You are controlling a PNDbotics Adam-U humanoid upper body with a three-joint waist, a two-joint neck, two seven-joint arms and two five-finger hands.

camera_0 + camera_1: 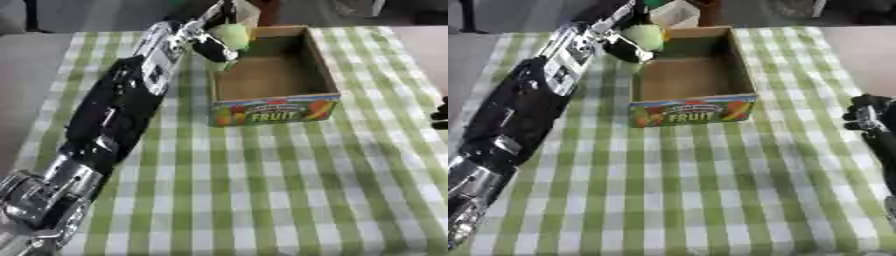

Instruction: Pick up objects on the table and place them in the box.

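Pale green rounded object [229,35], perhaps fruit, in curled left hand [213,46] over box [273,112] corner.

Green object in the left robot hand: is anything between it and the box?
Nothing visible. The left robot hand holds the green object at the far-left corner of the box, whose inside looks empty.

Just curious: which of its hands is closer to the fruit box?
Left. The left hand holds a pale green object at the box's far left corner; the right hand sits off to its right.
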